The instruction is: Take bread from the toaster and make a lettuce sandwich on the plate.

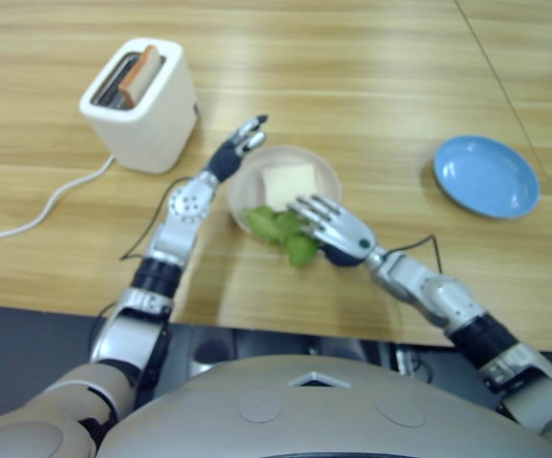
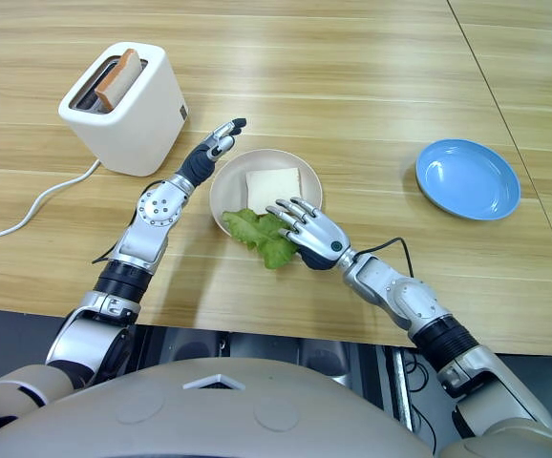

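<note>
**Sandwich plate, one slice laid**

Beige plate (image 2: 230, 189), centre: a bread slice (image 2: 274, 184) is laid on it, and lettuce (image 2: 257, 234) is draped over its near rim. The right hand (image 2: 312, 232) is rested on the lettuce, fingers spread. The left hand (image 2: 214, 143), fingers straight and empty, is held at the plate's far-left rim. A second slice (image 2: 118, 79) is seated in the toaster (image 2: 128, 119), far left.

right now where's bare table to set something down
Bare wood: between the plate and the blue plate. Also the far side, right of the toaster. Crowded at the plate, with the left hand at its left rim and the right hand over the lettuce.
</note>
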